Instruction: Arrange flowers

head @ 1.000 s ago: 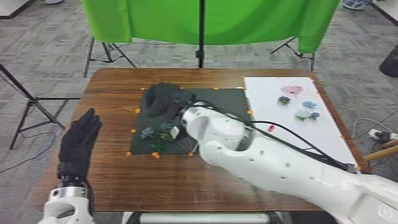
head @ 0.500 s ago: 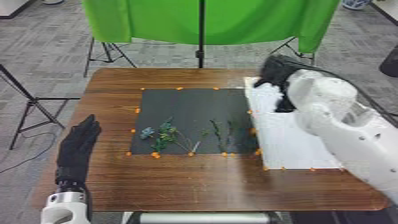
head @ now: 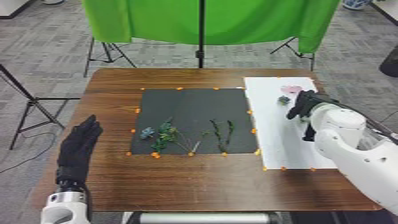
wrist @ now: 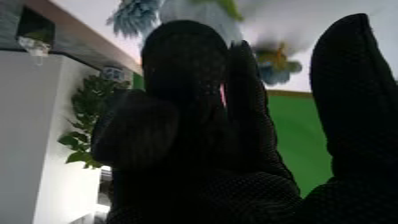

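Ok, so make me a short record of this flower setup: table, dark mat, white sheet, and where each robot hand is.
table: brown wood
mat: dark grey, rectangular
on mat: blue-grey flower at left, leafy green sprigs beside it, slim green stems at right
sheet: white, rectangular, right of the mat
on sheet: pink flower, small grey-green flower
right hand: over the sheet, partly open
left hand: left of the mat, open

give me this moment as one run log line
right hand: over white sheet, near pink flower | left hand: left of black mat, fingers straight | green stems: on black mat
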`<state>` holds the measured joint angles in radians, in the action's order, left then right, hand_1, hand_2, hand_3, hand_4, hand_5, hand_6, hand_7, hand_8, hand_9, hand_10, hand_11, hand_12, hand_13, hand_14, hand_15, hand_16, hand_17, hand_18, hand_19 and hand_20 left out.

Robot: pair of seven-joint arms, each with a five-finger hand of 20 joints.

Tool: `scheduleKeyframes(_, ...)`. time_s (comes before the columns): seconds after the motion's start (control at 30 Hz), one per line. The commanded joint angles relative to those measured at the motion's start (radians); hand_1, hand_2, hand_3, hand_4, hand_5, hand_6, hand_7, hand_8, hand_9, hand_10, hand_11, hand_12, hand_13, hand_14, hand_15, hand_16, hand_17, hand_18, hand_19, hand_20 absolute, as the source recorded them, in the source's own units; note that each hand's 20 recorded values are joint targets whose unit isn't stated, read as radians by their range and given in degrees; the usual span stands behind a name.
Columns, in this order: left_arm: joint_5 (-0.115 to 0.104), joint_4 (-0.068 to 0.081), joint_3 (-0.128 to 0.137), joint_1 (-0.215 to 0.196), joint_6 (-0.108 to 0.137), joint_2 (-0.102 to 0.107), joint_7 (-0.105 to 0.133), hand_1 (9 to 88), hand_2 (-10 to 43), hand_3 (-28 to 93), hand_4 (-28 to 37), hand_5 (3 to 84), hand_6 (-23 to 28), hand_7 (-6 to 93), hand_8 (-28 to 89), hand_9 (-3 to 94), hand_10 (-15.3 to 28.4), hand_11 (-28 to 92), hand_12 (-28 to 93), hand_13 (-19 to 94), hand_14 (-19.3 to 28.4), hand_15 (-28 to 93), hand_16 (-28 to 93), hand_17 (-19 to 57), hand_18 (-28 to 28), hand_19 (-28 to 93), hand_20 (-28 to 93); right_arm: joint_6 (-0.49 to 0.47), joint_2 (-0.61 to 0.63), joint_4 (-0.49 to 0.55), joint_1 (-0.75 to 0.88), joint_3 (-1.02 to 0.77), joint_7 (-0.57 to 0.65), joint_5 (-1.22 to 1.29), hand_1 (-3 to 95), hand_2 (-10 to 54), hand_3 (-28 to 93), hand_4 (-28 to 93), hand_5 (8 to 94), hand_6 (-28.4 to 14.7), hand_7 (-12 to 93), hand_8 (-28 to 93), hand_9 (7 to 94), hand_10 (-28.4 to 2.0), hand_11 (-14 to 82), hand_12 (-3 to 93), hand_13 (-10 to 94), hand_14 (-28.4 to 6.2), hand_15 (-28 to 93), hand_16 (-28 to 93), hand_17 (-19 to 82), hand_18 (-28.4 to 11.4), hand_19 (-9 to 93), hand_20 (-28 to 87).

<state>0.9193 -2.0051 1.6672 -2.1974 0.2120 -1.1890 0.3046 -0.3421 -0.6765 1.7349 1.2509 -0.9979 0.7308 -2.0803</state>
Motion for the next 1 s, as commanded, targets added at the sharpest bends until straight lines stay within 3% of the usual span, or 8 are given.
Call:
scheduleKeyframes(0.03, 0.009, -0.004, 0.004, -0.014, -0.019, -0.008, -0.023, 18.6, 2.9, 64, -28.3, 40.7, 3.2, 8.7, -5, 35.5, 11.0, 9, 15, 26, 13.8, 10, 5, 2.7, 11.7, 2, 18, 0.091, -0.006, -0.017, 0.063, 0.004, 0.012, -0.047, 43.6, -9.5, 61, -13, 60.6, 0.3, 10, -7, 74.8, -16.1, 17.5, 23.4, 89, -4.8, 52, 34, 63, -10.0, 93, 45)
scheduleKeyframes(0.1, 0.01, -0.004, 0.005, -0.016, -0.022, -0.009, -0.023, 18.7, 2.9, 64, -28.3, 40.7, 3.3, 8.7, -5, 35.5, 11.0, 9, 15, 26, 13.8, 10, 5, 2.7, 11.7, 2, 18, 0.13, -0.004, -0.023, 0.084, 0.001, 0.0, -0.063, 47.0, -9.5, 62, -13, 61.2, 0.3, 11, -7, 75.3, -15.5, 18.5, 23.5, 89, -4.4, 52, 34, 63, -9.8, 93, 45)
scheduleKeyframes(0.23, 0.008, -0.008, 0.007, -0.024, -0.02, -0.011, -0.021, 18.8, 2.6, 64, -28.3, 40.6, 3.3, 8.6, -5, 35.3, 10.9, 9, 15, 26, 13.8, 10, 5, 2.7, 11.7, 2, 18, 0.243, 0.001, -0.033, 0.122, -0.002, -0.019, -0.086, 60.9, -9.5, 53, -13, 63.1, -0.1, 14, -6, 80.6, -12.5, 8.9, 37.7, 90, -3.0, 52, 35, 64, -8.6, 93, 45)
scheduleKeyframes(0.33, 0.006, -0.008, 0.007, -0.025, -0.017, -0.014, -0.015, 18.8, 2.5, 65, -28.3, 40.6, 3.3, 8.5, -5, 35.3, 10.9, 9, 15, 26, 13.8, 10, 5, 2.7, 11.7, 2, 18, 0.304, 0.008, -0.017, 0.129, -0.014, -0.039, -0.09, 67.1, -9.5, 52, -12, 72.1, -2.7, 16, 14, 85.0, -11.1, 8.2, 40.2, 91, -2.2, 52, 35, 66, -7.4, 93, 44)
scheduleKeyframes(0.5, 0.006, -0.004, 0.009, -0.021, -0.017, -0.009, -0.018, 19.0, 2.2, 65, -28.3, 40.5, 3.2, 8.6, -5, 35.3, 10.9, 9, 15, 26, 13.8, 10, 5, 2.6, 11.7, 2, 18, 0.403, 0.012, 0.112, 0.085, -0.03, -0.083, -0.09, 68.1, -9.5, 53, -11, 76.2, -2.8, 19, 16, 87.9, -10.7, 8.7, 41.0, 92, -1.7, 52, 35, 67, -7.0, 93, 44)
scheduleKeyframes(0.7, 0.006, -0.001, -0.003, -0.015, -0.014, -0.011, -0.017, 19.7, 2.4, 64, -28.3, 40.4, 3.2, 8.5, -5, 35.3, 11.0, 9, 15, 26, 13.8, 10, 5, 2.6, 11.7, 2, 18, 0.466, -0.071, 0.225, -0.13, 0.156, -0.23, -0.027, 67.2, -9.5, 54, -12, 76.5, -2.4, 20, 17, 88.4, -10.4, 8.8, 41.8, 93, -1.4, 52, 36, 67, -7.0, 93, 45)
scheduleKeyframes(0.83, -0.018, -0.005, -0.009, -0.018, 0.015, -0.012, -0.004, 18.3, 4.7, 60, -28.3, 40.4, 3.2, 8.3, -5, 35.2, 10.9, 9, 15, 26, 13.8, 10, 5, 2.7, 11.7, 2, 18, 0.445, -0.228, 0.143, -0.317, 0.352, -0.323, 0.032, 66.3, -9.5, 56, -13, 76.6, -2.1, 20, 16, 88.9, -10.2, 8.5, 42.1, 93, -1.5, 52, 36, 68, -7.0, 93, 46)
scheduleKeyframes(1.0, -0.022, -0.004, -0.021, -0.01, 0.028, -0.007, -0.001, 17.8, 11.6, 55, -28.3, 40.5, 3.1, 7.4, -5, 35.3, 11.1, 8, 15, 26, 13.9, 10, 5, 2.9, 11.5, 2, 18, 0.412, -0.432, -0.04, -0.437, 0.506, -0.373, 0.051, 65.0, -9.5, 59, -15, 76.7, -1.6, 21, 16, 89.3, -9.8, 8.4, 42.5, 94, -1.5, 53, 36, 68, -7.2, 93, 47)
